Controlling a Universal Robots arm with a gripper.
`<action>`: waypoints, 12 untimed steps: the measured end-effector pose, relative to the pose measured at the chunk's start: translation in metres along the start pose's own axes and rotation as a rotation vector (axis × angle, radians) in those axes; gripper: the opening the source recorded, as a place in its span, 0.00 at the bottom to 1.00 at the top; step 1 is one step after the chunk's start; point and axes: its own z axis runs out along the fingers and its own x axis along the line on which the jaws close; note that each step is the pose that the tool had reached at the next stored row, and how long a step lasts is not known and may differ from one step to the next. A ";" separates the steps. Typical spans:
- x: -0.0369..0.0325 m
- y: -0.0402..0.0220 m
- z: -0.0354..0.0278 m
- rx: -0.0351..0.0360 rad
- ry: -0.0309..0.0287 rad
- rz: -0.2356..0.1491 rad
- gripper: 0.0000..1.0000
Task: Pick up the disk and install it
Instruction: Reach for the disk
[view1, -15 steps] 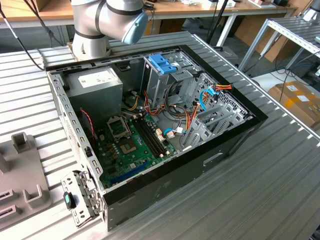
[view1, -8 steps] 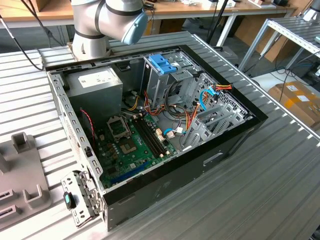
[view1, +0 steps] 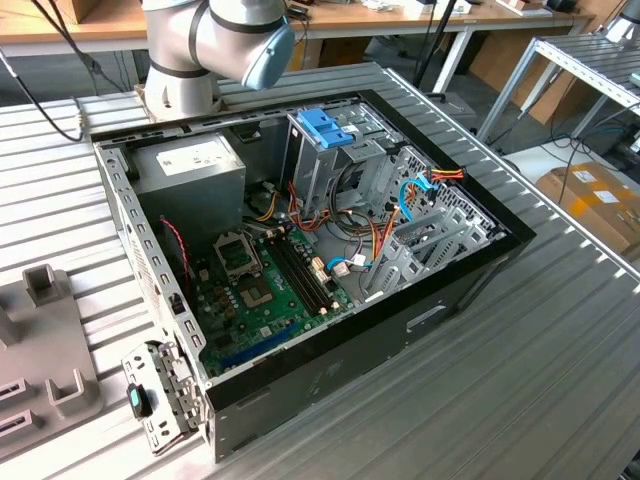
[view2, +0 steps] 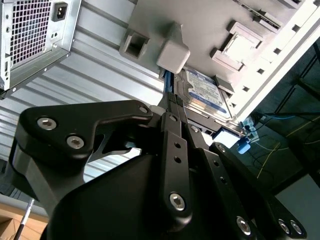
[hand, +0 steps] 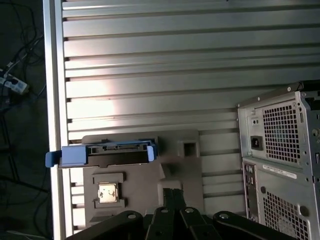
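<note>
The disk (hand: 117, 150) is a flat metal drive with light-blue rails. It rests in a grey fixture (hand: 145, 182) near the edge of the slatted table. In the second wrist view the disk's labelled face (view2: 206, 91) shows just past my fingertips. My gripper (hand: 173, 194) hangs above the fixture, a little to the side of the disk, with its black fingers (view2: 170, 112) pressed together and nothing between them. In the exterior view the open computer case (view1: 470, 270) lies on the table, with its metal drive cage (view1: 325, 175) near the middle.
A blocky blue latch piece (view1: 322, 128) sits on top of the drive cage. The case's rear panel with its power socket (hand: 280, 150) stands close beside the fixture. Part of the grey fixture (view1: 40, 340) shows at the exterior view's left. Cables bunch beside the motherboard.
</note>
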 end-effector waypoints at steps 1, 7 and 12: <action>0.0023 -0.0002 -0.0001 0.0000 0.0001 0.000 0.11; 0.0131 -0.0010 -0.0003 0.0000 0.0000 0.000 0.11; 0.0250 -0.0019 -0.0006 0.0000 0.0001 0.000 0.11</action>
